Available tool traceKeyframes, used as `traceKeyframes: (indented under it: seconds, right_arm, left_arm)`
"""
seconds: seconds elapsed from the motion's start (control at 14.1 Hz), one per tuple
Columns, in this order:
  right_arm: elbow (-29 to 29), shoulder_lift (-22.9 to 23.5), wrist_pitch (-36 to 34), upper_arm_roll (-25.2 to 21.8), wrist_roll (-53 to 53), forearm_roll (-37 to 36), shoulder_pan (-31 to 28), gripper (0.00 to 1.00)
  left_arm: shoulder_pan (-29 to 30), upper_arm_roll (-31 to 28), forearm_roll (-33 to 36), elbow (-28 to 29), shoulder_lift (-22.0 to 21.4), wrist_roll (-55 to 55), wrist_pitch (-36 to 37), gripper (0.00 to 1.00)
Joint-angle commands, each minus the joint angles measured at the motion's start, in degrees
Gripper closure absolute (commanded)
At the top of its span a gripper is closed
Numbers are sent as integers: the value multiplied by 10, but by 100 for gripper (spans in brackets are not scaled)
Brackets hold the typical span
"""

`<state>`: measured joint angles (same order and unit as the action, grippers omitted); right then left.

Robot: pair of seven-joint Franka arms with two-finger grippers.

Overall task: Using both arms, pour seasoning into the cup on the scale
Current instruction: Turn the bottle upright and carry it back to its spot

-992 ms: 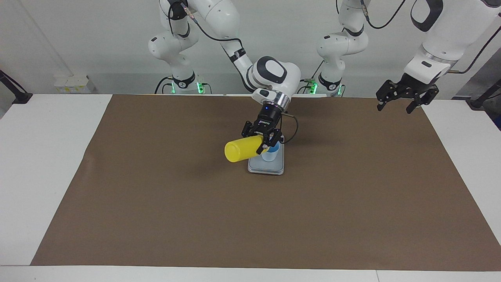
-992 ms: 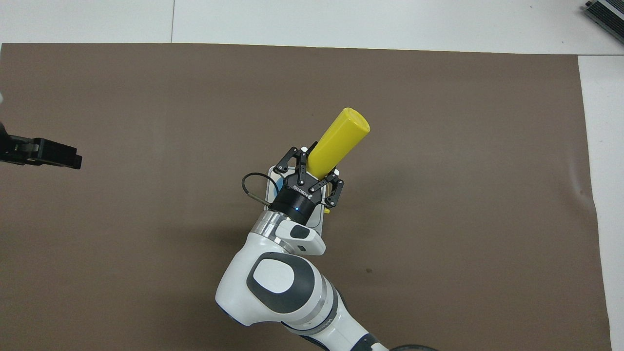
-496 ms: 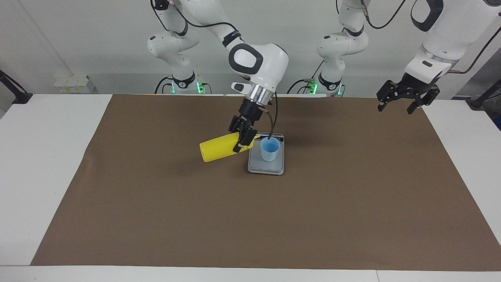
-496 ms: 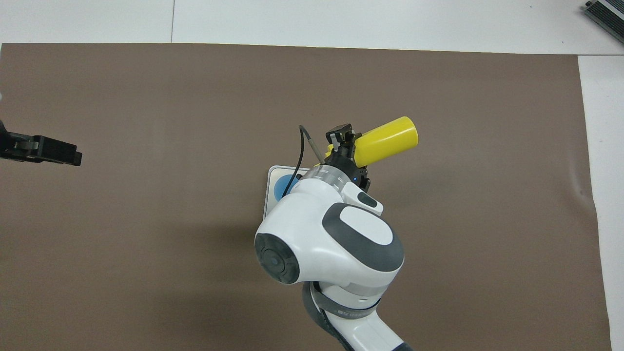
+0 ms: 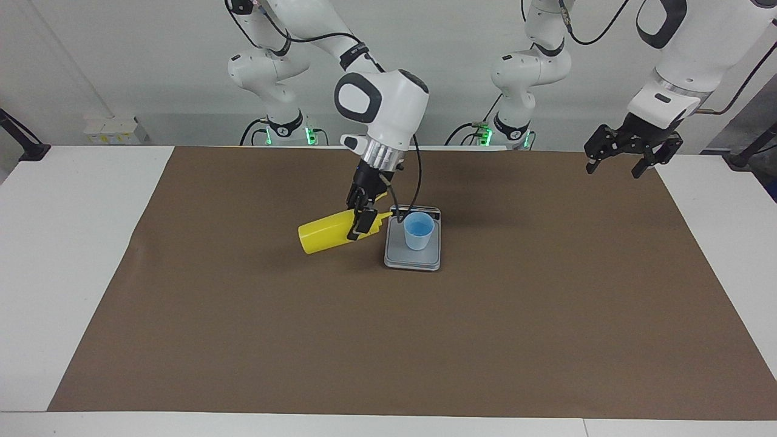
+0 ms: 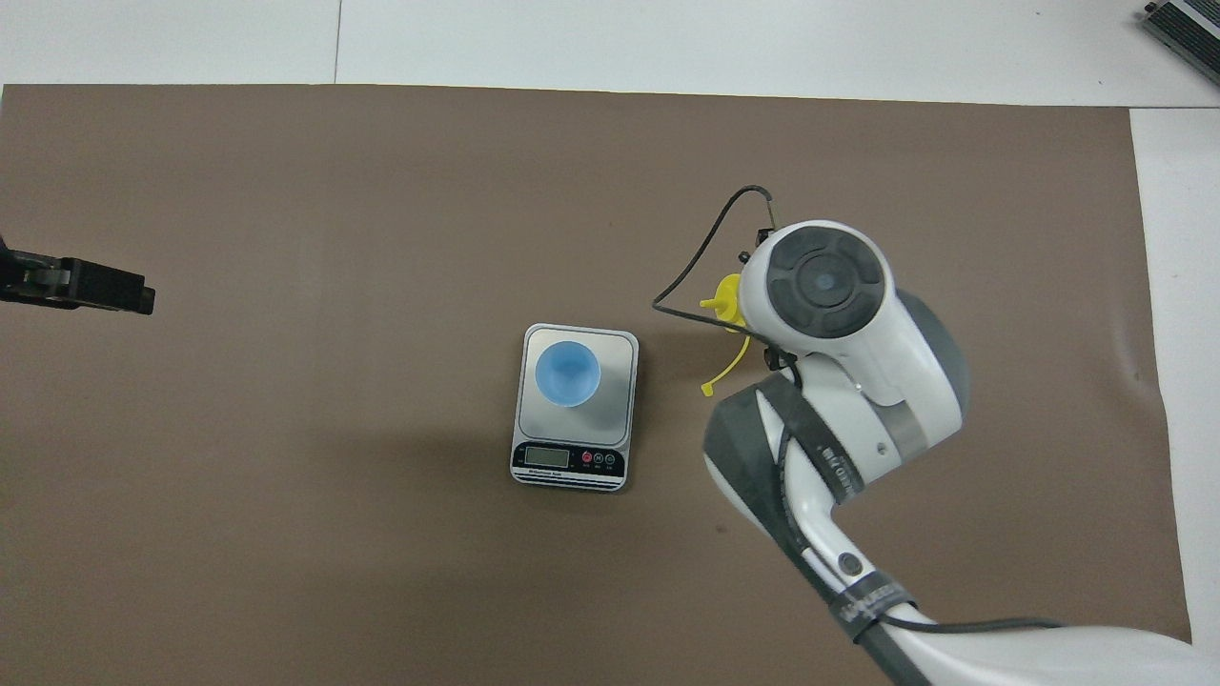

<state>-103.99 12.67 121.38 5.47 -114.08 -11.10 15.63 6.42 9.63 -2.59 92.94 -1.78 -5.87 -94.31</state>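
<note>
Two white jointed arms (image 5: 379, 103) with dark grey joint caps, black cables, black pincers.

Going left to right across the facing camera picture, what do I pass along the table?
Yellow squeeze bottle held by the right tool → light blue cup standing on the kitchen scale → left tool, waiting open above the mat's corner.

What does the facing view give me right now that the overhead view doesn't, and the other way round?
Facing only: the right claw shut on the tilted yellow plastic squeeze bottle, held beside the flat silver-grey kitchen scale. Overhead only: the scale's dark display strip read straight on; the bottle's body is hidden under the arm. Both: the small light blue plastic cup on the scale; the left claw open, waiting.
</note>
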Motion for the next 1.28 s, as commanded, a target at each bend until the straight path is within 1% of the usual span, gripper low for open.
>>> traceKeyframes:
  seconds: [0.0, 0.21, 0.35, 0.5, 0.71, 0.85, 0.99, 1.13, 1.2]
  right_arm:
    - [-23, -5, 17, 7, 136, 140, -78, 100]
    - [-45, -10, 7, 8, 244, 247, -136, 100]
    - [-60, -12, 2, 8, 318, 348, -170, 100]
    - [-67, -13, -31, 7, 400, 420, -203, 100]
    - [-67, -18, -92, 8, 453, 471, -240, 100]
    - [-81, -26, -120, 7, 489, 512, -266, 100]
    - [-101, -29, -136, 7, 539, 528, -290, 100]
    - [-110, -31, -151, 7, 601, 528, -296, 100]
    - [-109, -33, -161, 5, 607, 528, -296, 100]
  left_arm:
    - [-20, -13, 11, 29, -18, -5, -11, 0]
    - [-14, -12, 11, 29, -24, -5, 0, 0]
    - [-13, -13, 11, 29, -24, -4, 0, 0]
    - [-12, -12, 11, 29, -24, -4, 0, 0]
    - [-12, -12, 11, 29, -24, -4, -2, 0]
    - [-11, -12, 11, 29, -24, -4, -2, 0]
    - [-11, -12, 11, 29, -24, -4, -2, 0]
    - [-11, -12, 11, 29, -24, -4, -2, 0]
    - [-11, -12, 11, 29, -24, -4, -2, 0]
